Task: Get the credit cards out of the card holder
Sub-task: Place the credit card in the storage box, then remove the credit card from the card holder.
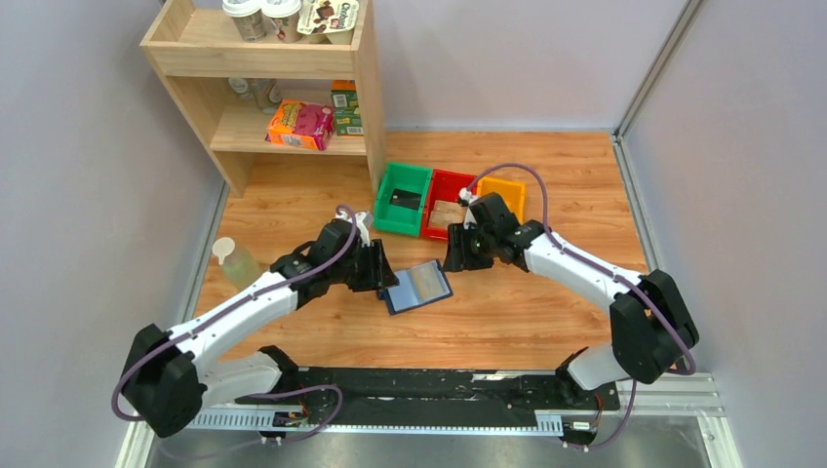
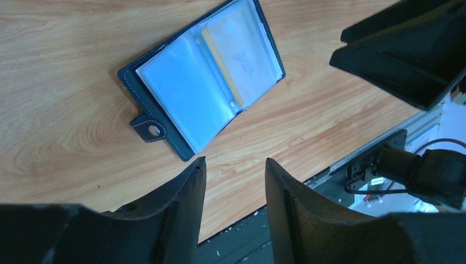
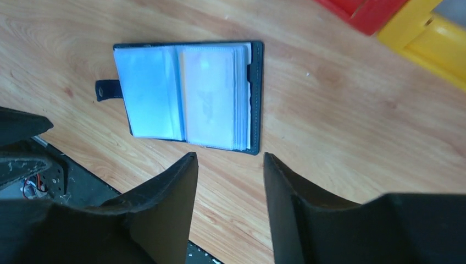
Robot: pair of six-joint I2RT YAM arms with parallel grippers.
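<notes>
The card holder lies open and flat on the wooden table between my two arms, its clear blue-grey pockets facing up. A tan-gold credit card shows edge-on near the spine, and a pale card sits in the right-hand pocket. My left gripper hovers just off the holder's left edge, open and empty. My right gripper hangs over its far right corner, also open and empty. A black card lies in the green bin and a tan card in the red bin.
Green, red and yellow bins stand in a row behind the holder. A wooden shelf with boxes stands at the back left. A small bottle stands at the left. The table's front edge and the metal rail are close.
</notes>
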